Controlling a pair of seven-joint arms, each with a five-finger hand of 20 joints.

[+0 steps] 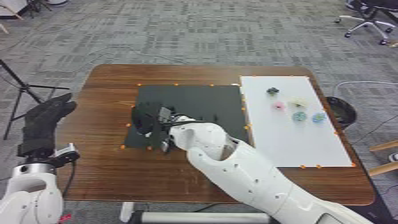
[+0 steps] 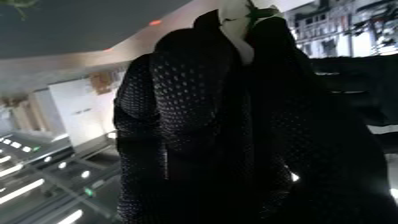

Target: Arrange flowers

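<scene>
R hand [image 1: 145, 119] over blk mat [image 1: 200, 95], pinching 1 wht/grn item [image 2: 234, 27]. L hand [image 1: 42, 124] extended, fingers bent. 5 flowers [image 1: 299, 116] on wht board [image 1: 311, 145].

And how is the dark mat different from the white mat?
The dark mat is nearly black; the white mat is bright and longer. The white mat has small flowers lying on it, while the dark mat has the right hand over it. Both have orange spots along their edges.
</scene>
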